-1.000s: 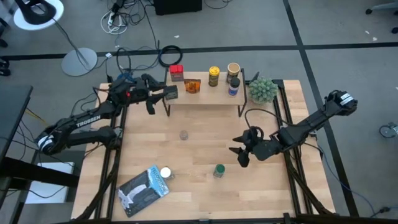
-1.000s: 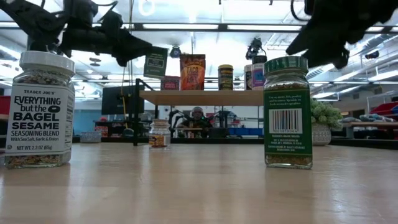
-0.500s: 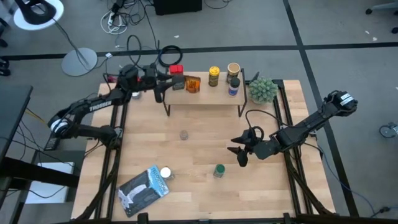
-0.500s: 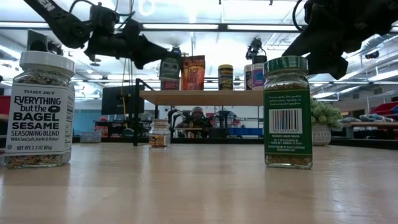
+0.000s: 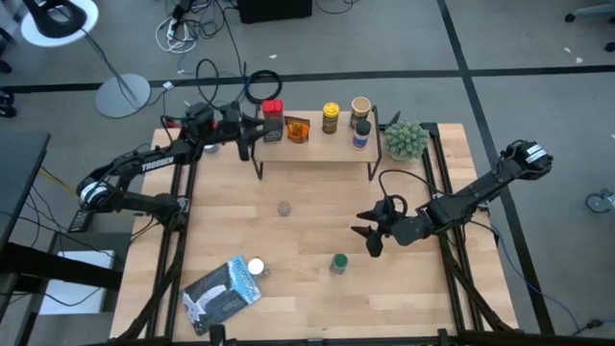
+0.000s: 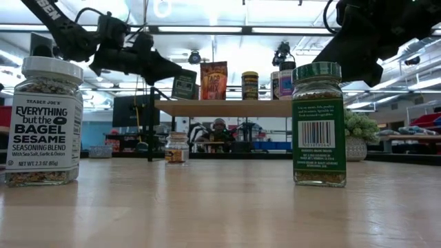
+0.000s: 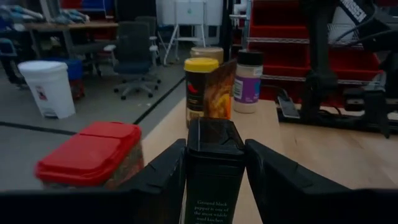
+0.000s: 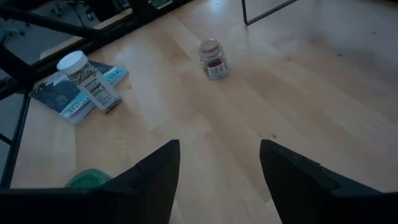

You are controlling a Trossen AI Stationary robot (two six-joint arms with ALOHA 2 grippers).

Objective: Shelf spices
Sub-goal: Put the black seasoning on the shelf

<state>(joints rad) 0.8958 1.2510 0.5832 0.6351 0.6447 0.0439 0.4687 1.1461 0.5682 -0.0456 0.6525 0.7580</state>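
- Left claw: positioned at the left end of the shelf, fingers clamped on a dark rectangular tin. In the left wrist view the tin sits upright between both fingers, its label partly readable as ground black pepper.
- Red-lidded jar: stands on the shelf just beside the held tin.
- Orange-brown packet: stands on the shelf to the right of the red-lidded jar.
- Yellow-lidded jar, tan-lidded jar and a white-labelled jar with a dark lid: grouped on the right half of the shelf.
- Right claw: hovers over the right part of the worktop, fingers spread apart and holding nothing.
- Green-lidded jar: upright on the worktop, near the right claw.
- Small glass jar: upright on the worktop in front of the shelf, well apart from both claws.
- White-lidded bagel seasoning jar: stands at the edge of a flat blue-grey packet near the front left of the worktop.
- Spiky green plant: beside the right end of the shelf.
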